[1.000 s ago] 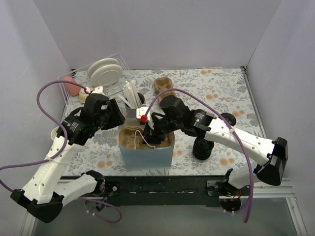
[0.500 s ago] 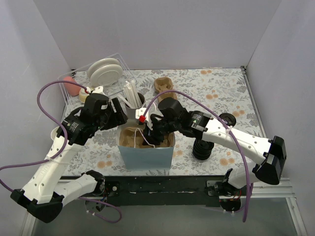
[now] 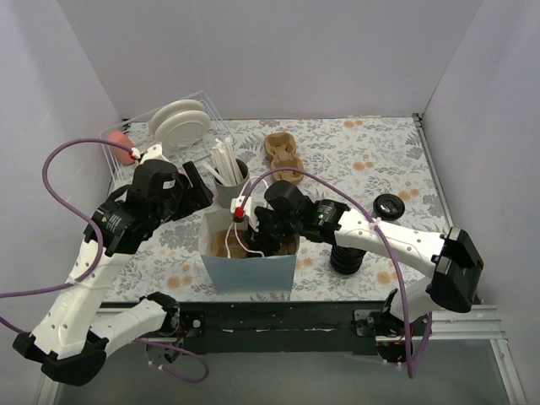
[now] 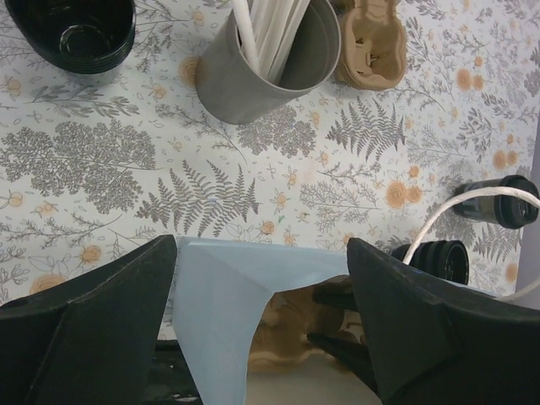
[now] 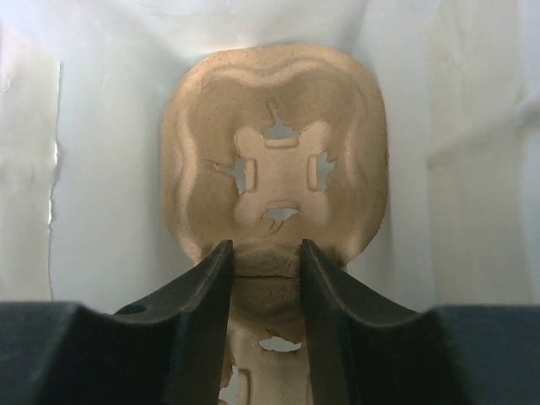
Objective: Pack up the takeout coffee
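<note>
The takeout coffee [image 3: 391, 204], a black lidded cup, stands on the floral table right of the arms; the left wrist view shows it [image 4: 498, 201] at the right edge. A light blue paper bag [image 3: 249, 270] stands open at the front centre. My right gripper [image 3: 253, 232] reaches down into it, shut [image 5: 264, 249] on the middle ridge of a brown pulp cup carrier [image 5: 274, 143] lying on the bag's floor. My left gripper [image 4: 261, 245] hangs open high to the left of the bag, its fingers wide to either side.
A ribbed stack of black lids [image 3: 348, 253] stands right of the bag. Behind the bag are a grey cup of white sticks [image 3: 229, 181], spare carriers [image 3: 283, 152], lidless black cups [image 4: 80, 34] and a wire rack with white plates [image 3: 179, 122].
My left gripper has opened wide. The right gripper has gone deeper into the bag with the carrier.
</note>
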Motion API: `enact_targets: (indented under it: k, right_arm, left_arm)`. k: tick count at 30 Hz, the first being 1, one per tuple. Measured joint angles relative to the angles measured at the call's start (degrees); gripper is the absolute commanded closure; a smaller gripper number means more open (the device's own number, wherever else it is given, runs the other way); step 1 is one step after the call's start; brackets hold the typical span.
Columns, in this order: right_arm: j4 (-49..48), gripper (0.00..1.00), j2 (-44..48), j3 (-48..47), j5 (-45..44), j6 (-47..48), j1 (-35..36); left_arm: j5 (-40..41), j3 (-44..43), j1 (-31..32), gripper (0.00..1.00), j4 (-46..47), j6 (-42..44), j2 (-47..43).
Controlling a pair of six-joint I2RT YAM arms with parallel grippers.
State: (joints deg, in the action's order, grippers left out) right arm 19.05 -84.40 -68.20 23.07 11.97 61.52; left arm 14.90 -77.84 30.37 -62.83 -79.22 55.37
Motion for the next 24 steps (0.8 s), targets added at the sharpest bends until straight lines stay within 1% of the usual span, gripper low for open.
enact_targets:
  k: [2,3,6,9,16,19,20,24]
  right_arm:
    - [-0.42,0.46,0.00,0.20,-0.96,-0.31,0.00]
    - [-0.61,0.41,0.00,0.20,-1.40,-0.24,0.00]
    - [-0.87,0.36,0.00,0.07,-2.62,-0.39,0.00]
    - [0.44,0.35,0.11,-1.49,-3.65,-0.90,0.00]
    - [2.54,0.36,4.55,-6.21,-5.53,-4.02,0.00]
    - [4.09,0.38,7.10,-9.51,-6.38,-6.38,0.02]
    - [4.50,0.39,7.67,-10.91,-6.75,-7.50,0.00]
    - [5.70,0.40,9.42,-15.06,-9.84,-12.50,0.02]
  left_arm:
    - [0.94,0.50,0.00,0.15,-0.52,-0.42,-0.76]
    - [1.18,0.52,0.00,0.14,-0.68,-0.59,-1.05]
    - [1.66,0.52,0.00,0.13,-1.14,-0.87,-2.23]
    - [0.74,0.66,-0.02,0.13,-1.38,-0.98,-3.45]
    - [-5.88,3.56,0.00,0.17,0.07,-0.37,-7.82]
    - [-9.07,4.11,0.00,0.23,0.90,0.17,-9.11]
    - [-10.01,4.52,0.00,0.26,1.14,0.35,-9.51]
    - [-13.11,6.71,0.00,0.31,0.94,0.72,-10.05]
